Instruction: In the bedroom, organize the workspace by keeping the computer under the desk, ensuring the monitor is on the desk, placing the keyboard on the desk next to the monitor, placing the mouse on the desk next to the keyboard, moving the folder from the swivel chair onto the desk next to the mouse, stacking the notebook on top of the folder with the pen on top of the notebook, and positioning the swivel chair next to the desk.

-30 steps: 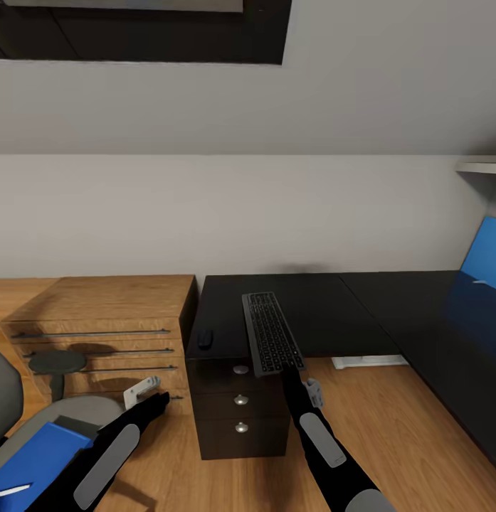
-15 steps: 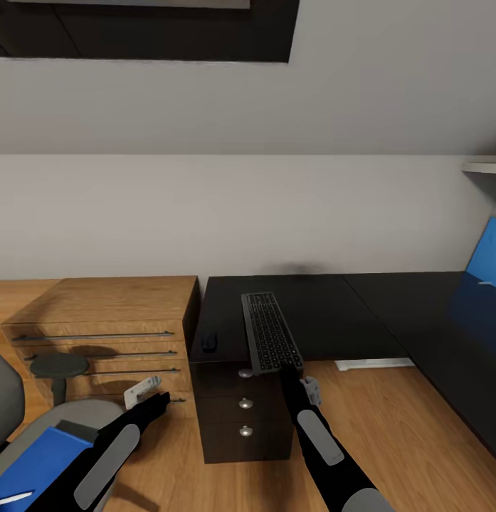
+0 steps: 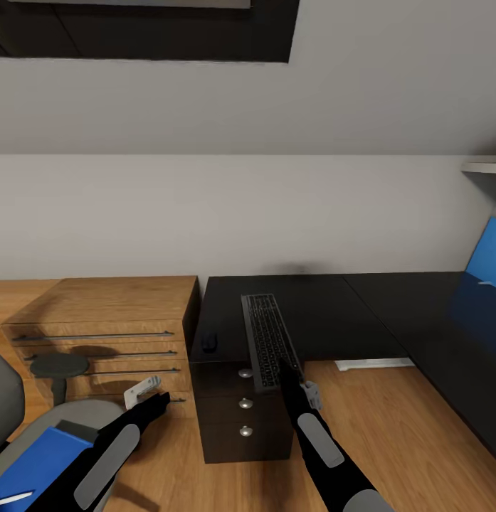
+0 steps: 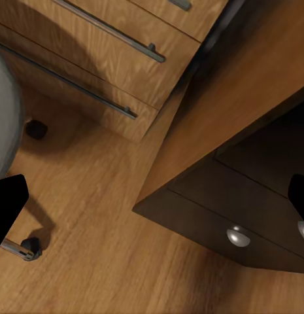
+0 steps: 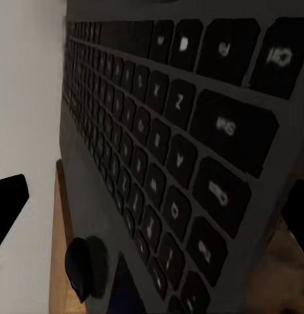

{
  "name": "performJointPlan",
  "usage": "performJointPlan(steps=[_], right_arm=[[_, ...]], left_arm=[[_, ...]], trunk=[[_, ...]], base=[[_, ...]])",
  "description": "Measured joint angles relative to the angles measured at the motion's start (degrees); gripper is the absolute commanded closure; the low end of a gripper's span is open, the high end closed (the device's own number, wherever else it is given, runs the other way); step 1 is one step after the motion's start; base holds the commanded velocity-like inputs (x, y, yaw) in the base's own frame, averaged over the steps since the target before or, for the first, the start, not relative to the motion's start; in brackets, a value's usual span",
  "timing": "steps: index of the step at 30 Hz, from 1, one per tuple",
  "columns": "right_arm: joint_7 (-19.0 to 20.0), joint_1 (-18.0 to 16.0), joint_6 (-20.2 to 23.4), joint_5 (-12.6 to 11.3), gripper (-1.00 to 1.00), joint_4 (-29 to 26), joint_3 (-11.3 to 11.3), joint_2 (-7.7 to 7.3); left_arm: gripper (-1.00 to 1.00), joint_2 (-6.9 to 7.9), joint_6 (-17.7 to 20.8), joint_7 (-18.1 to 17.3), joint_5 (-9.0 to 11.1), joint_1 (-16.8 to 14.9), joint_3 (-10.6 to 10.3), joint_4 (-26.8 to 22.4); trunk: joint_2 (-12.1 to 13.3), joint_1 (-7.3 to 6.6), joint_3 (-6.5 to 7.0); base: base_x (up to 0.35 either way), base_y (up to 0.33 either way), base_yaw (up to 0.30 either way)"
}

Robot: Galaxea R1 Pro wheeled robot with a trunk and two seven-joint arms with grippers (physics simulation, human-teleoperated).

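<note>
The dark keyboard (image 3: 267, 338) lies lengthwise on the black desk (image 3: 333, 306), tilted, its near end hanging past the front edge. My right gripper (image 3: 285, 368) is at that near end. In the right wrist view its fingers (image 5: 9, 210) stand wide apart, open, with the keyboard (image 5: 165, 163) close ahead and one finger clear of its edge. The small black mouse (image 3: 209, 342) sits on the desk left of the keyboard. At lower left the swivel chair (image 3: 6, 405) carries the blue folder (image 3: 34, 462) and the whitish pen (image 3: 9, 496). My left gripper (image 3: 148, 390) hangs open above the floor.
A light wooden drawer chest (image 3: 98, 320) stands left of the desk's dark drawer unit (image 3: 240, 419). The blue rear panel (image 3: 488, 256) rises at the right. Wooden floor (image 3: 390, 427) lies open under the desk's inner corner, by a white leg foot (image 3: 368, 363).
The keyboard's near end has sunk lower past the desk's front edge, and my right gripper has slid slightly left over it. The view shifted a little at first.
</note>
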Motion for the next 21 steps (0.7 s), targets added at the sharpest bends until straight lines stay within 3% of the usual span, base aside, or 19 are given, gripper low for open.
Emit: performJointPlan(steps=[14, 21], right_arm=[[0.0, 0.0, -0.04, 0.06, -1.0, 0.0, -0.01, 0.0], [0.0, 0.0, 0.01, 0.06, -1.0, 0.0, -0.01, 0.0]], left_arm=[[-1.0, 0.0, -0.08, 0.0, -0.13, 0.0, 0.0, 0.03], [-1.0, -0.08, -0.08, -0.08, -0.32, 0.0, -0.17, -0.04]], trunk=[[0.0, 0.0, 0.0], [0.0, 0.03, 0.0]], base=[[-0.003, 0.0, 0.0], [-0.254, 0.0, 0.0]])
